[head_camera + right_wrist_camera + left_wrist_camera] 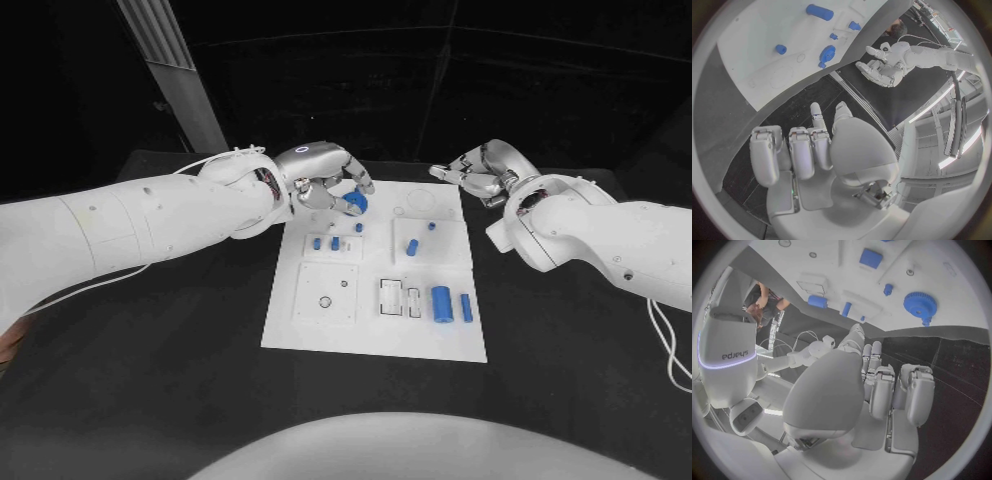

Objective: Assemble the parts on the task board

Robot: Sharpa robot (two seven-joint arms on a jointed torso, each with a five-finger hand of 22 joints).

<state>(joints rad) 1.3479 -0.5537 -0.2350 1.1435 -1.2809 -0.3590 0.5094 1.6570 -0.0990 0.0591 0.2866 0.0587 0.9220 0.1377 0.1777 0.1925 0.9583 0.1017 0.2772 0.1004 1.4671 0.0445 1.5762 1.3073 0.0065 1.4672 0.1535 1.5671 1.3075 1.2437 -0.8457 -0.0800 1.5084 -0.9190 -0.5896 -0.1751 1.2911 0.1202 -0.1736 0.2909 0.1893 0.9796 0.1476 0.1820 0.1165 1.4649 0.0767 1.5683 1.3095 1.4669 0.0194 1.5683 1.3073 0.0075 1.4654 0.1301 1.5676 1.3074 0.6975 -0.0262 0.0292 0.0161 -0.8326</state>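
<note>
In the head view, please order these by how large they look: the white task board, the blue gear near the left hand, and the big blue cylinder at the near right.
1. task board
2. blue cylinder
3. blue gear, partly hidden by the left hand, so its place after the cylinder is unsure.

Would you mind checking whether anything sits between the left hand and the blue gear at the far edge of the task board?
Nothing visible does. The left hand hovers just beside the blue gear, which stands on the task board, with only bare board between them.
</note>
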